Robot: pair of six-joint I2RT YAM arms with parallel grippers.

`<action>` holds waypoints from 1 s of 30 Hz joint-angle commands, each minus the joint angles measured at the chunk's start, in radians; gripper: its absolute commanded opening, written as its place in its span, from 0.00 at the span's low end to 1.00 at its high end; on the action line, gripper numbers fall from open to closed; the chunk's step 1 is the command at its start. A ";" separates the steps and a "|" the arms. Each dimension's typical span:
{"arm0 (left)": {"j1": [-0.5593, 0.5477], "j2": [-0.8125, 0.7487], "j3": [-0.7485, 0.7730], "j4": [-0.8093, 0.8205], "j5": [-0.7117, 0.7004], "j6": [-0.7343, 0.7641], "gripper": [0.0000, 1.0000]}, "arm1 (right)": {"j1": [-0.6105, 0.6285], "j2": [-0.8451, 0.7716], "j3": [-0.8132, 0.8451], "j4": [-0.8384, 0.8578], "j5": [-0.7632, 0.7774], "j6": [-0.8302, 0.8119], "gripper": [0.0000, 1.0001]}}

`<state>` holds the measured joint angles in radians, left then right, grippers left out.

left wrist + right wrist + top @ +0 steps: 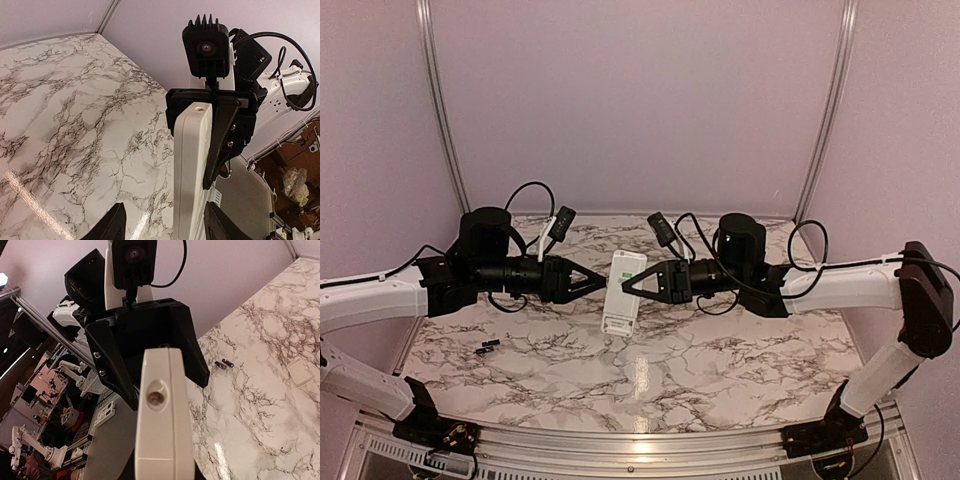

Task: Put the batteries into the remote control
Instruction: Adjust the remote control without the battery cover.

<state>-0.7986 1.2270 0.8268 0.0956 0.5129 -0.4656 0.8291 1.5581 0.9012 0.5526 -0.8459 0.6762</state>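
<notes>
White, hard plastic: the remote control (623, 275) hangs mid-frame, pinched by the right gripper (630, 284). The left gripper (598, 282) straddles it with its fingers apart. It looks light, stiff and slippery, so grip the long edges. The batteries (487, 347) lie lower left.

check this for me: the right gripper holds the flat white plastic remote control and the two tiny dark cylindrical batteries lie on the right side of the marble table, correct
Wrong side. The top external view shows the two tiny dark cylindrical batteries on the left side of the marble table. The right gripper does hold the flat white plastic remote control.
</notes>
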 commanded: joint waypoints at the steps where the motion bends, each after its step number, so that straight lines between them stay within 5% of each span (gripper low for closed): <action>1: -0.015 0.018 -0.005 0.063 0.050 -0.006 0.53 | 0.011 0.017 0.040 0.060 -0.041 0.007 0.00; 9: -0.024 0.060 0.018 0.085 0.073 -0.009 0.42 | 0.019 0.035 0.052 0.087 -0.087 0.026 0.00; 21: -0.025 0.098 0.024 0.171 0.155 -0.045 0.13 | 0.022 0.048 0.059 0.121 -0.131 0.053 0.02; 26: -0.025 0.111 0.027 0.187 0.171 -0.051 0.03 | 0.022 0.058 0.061 0.155 -0.150 0.084 0.17; 30: -0.025 0.125 0.035 0.184 0.185 -0.052 0.00 | 0.022 0.064 0.067 0.152 -0.159 0.087 0.19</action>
<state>-0.8173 1.3117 0.8307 0.2405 0.6926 -0.5316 0.8310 1.6070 0.9066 0.6441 -0.9665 0.7349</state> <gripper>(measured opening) 0.170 0.189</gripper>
